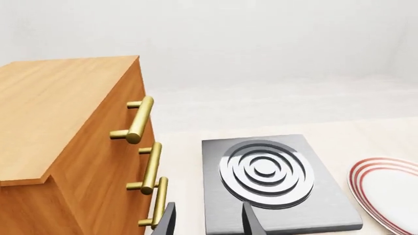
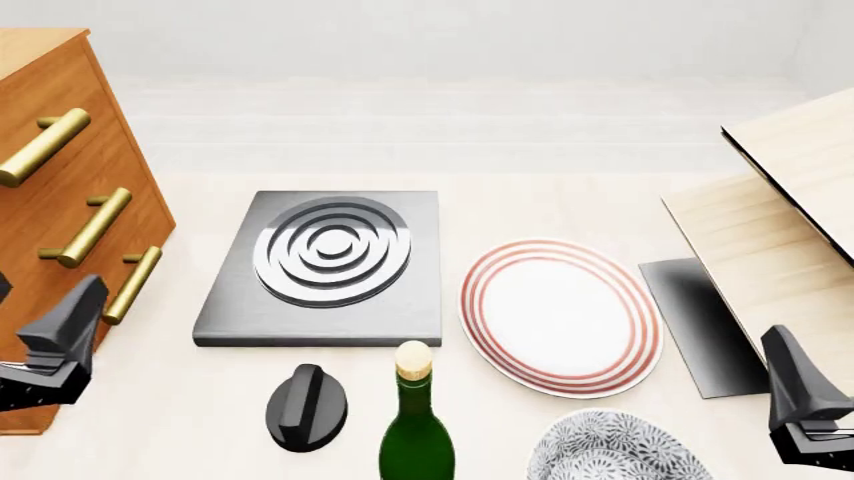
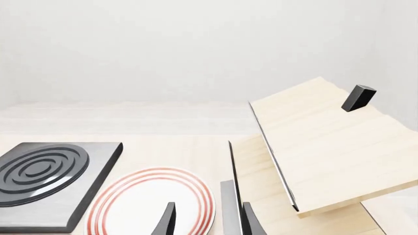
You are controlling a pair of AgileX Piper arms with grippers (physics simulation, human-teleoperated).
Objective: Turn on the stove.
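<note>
The stove (image 2: 414,240) is a flat dark grey slab with a burner (image 2: 331,250) of concentric silver rings, lying left of the table's centre. Its black ridged knob (image 2: 307,407) lies apart on the table, just in front of the slab. My left gripper (image 2: 60,335) hovers open at the left edge, beside the drawers and well left of the knob. In the left wrist view the gripper (image 1: 209,209) is open with the stove (image 1: 326,205) ahead. My right gripper (image 2: 797,385) is open at the far right; its own view shows it (image 3: 205,209) open with the plate ahead to the left.
A wooden drawer cabinet (image 2: 54,130) with brass handles stands at the left. A green bottle (image 2: 416,425) stands right of the knob. A white plate (image 2: 561,315) with red rings, a patterned bowl (image 2: 614,450), a small dark slab (image 2: 701,320) and a light wooden hinged box (image 2: 787,200) fill the right.
</note>
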